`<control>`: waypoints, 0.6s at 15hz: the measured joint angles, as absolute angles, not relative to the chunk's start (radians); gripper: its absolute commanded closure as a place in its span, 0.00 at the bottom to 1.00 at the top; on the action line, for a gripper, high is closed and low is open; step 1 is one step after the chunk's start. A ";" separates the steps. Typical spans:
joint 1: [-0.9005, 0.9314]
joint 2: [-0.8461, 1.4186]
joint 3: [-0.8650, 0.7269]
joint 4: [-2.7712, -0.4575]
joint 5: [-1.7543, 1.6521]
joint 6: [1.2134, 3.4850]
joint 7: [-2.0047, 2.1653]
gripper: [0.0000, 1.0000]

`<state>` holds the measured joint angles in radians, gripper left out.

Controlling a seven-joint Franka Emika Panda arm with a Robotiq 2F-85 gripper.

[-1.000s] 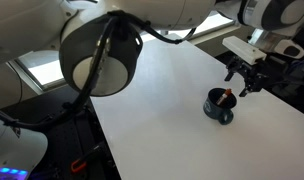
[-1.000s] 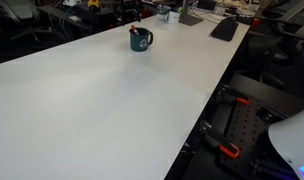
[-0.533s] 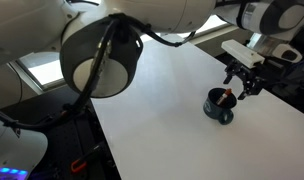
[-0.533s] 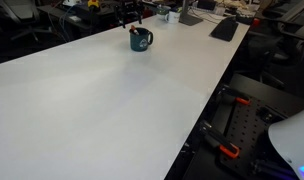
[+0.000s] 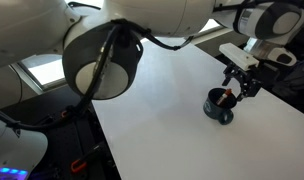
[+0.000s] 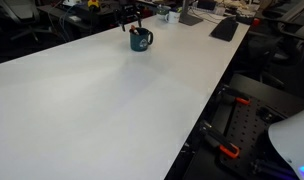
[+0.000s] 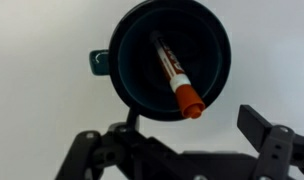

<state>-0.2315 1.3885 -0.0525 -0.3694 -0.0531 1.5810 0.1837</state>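
Zero grabbed on our end: we've got the gripper (image 5: 240, 84) hanging wide open right over the dark mug (image 7: 137, 60) on the white bench (image 6: 102, 100), red-capped marker (image 7: 174, 75) leaning inside it untouched, so we reckon the whole grab is left.

shells: white rounded arm shells (image 5: 162, 12)
joint: grey round joint cap (image 5: 92, 72), black-ringed
cable: black looped cable (image 5: 157, 41)
gripper: black two-finger gripper (image 5: 242, 88)

Bright, even light — edges perhaps blurred.
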 measured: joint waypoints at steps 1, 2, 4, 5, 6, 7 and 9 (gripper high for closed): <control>-0.233 1.388 -0.052 -0.367 -0.050 1.606 0.198 0.00; -0.236 1.388 -0.052 -0.365 -0.043 1.633 0.210 0.00; -0.244 1.384 -0.052 -0.364 -0.033 1.660 0.224 0.00; -0.248 1.382 -0.052 -0.364 -0.033 1.658 0.224 0.00; -0.253 1.380 -0.052 -0.364 -0.033 1.650 0.221 0.00; -0.256 1.379 -0.052 -0.364 -0.033 1.633 0.216 0.00; -0.260 1.379 -0.052 -0.364 -0.033 1.587 0.187 0.00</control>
